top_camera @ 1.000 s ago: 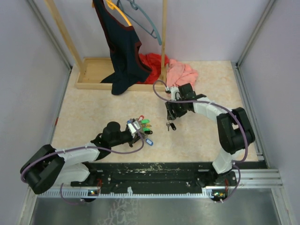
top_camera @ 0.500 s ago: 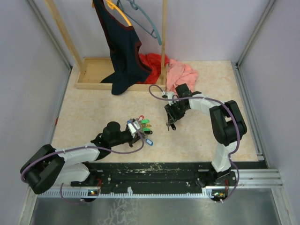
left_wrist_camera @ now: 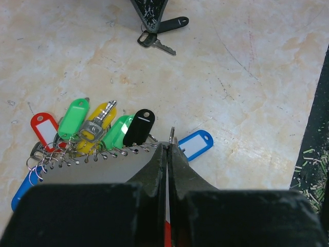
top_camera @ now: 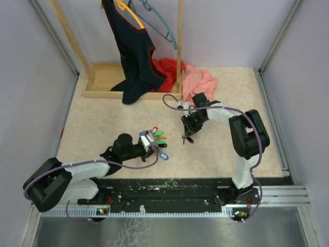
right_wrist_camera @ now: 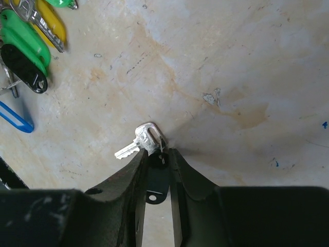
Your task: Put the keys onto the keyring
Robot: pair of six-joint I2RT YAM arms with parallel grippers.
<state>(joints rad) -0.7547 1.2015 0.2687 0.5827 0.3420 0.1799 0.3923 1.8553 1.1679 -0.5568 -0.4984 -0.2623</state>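
Bright, even light throughout; shadows are soft, and both wrist views blur on the near black housings.

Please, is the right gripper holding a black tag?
Not yet, the right gripper is still closing on the black tag joined to a silver key.

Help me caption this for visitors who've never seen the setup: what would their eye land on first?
The bright fan of key tags, red, green, yellow, black and blue, lies on the table at the left gripper's shut tips. Mid-table, the right gripper is closing on a black tag carrying a silver key, and a dark garment hangs from the wooden rack at the back.
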